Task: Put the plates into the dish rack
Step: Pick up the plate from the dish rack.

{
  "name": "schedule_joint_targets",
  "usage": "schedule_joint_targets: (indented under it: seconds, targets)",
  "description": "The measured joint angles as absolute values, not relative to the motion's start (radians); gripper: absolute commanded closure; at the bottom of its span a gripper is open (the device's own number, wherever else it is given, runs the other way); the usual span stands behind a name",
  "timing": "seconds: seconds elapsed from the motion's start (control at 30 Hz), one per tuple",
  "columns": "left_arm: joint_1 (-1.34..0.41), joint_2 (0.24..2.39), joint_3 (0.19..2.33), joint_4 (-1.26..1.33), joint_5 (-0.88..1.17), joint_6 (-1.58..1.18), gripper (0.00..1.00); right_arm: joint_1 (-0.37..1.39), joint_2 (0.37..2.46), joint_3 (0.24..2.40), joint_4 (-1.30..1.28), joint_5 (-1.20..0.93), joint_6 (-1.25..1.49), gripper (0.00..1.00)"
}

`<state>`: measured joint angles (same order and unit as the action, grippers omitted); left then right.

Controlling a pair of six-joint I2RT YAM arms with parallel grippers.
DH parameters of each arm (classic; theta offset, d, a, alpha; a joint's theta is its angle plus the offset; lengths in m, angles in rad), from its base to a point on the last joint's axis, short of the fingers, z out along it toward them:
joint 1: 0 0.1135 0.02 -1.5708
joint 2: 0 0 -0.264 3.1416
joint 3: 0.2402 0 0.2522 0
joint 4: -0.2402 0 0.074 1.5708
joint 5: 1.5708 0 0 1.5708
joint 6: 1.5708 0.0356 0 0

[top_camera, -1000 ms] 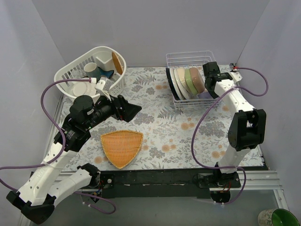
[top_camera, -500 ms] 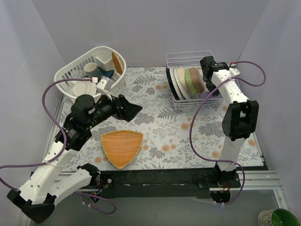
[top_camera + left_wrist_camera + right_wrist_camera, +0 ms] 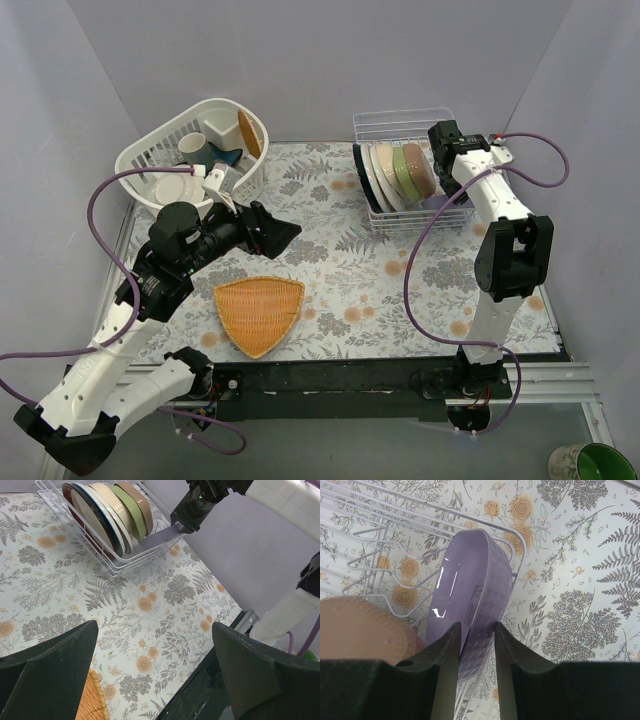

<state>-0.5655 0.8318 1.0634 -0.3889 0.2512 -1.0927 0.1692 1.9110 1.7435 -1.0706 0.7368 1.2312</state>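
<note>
Currently: right gripper (image 3: 476, 630) pinches the lilac dish (image 3: 470, 575) in the dish rack (image 3: 405, 122), at the far right corner of the table (image 3: 400, 290).

Both right fingers press against opposite faces of the lilac dish's rim. The dish stands on edge, tilted, at the rack's right end, just beside a tan plate (image 3: 360, 630). The other plates (image 3: 385, 172) stand on edge in the slots to the left: dark, cream, pale green. The left gripper (image 3: 275, 232) is spread wide and holds nothing, well apart from the rack. An orange woven tray (image 3: 260, 312) lies toward the near edge, and a white basket (image 3: 195, 150) sits at the far left corner.
</note>
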Motion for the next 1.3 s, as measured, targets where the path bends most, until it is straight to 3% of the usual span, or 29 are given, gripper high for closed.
schedule_joint_targets:
  seconds: [1.3]
  targets:
    - [-0.566, 0.807, 1.055, -0.384, 0.251, -1.1, 0.02, 0.131, 1.847, 1.728, -1.037, 0.73, 1.176, 0.99]
